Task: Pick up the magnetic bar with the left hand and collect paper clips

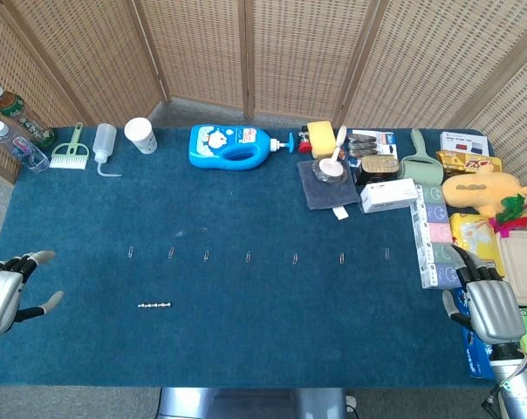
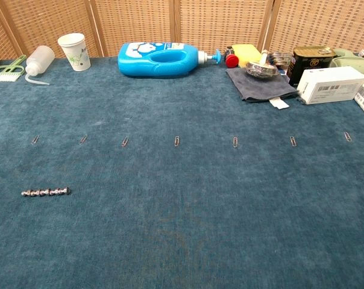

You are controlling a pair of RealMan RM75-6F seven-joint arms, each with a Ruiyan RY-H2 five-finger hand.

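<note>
my left hand (image 1: pixel 9 292): empty, fingers spread, at the table's left edge | magnetic bar (image 1: pixel 154 305): flat, long axis left-right, to its right, below paper clips (image 1: pixel 248 256) | right hand (image 1: pixel 490 305): far off

open blue cloth (image 1: pixel 246 332) around magnetic bar (image 1: pixel 154 305), paper clips (image 1: pixel 248 256) row behind, clutter far back

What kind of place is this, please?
Probably a staged robot test table indoors: a blue cloth covers it, wicker screens stand behind, paper clips lie in a neat row, and household clutter sits along the edges.
</note>
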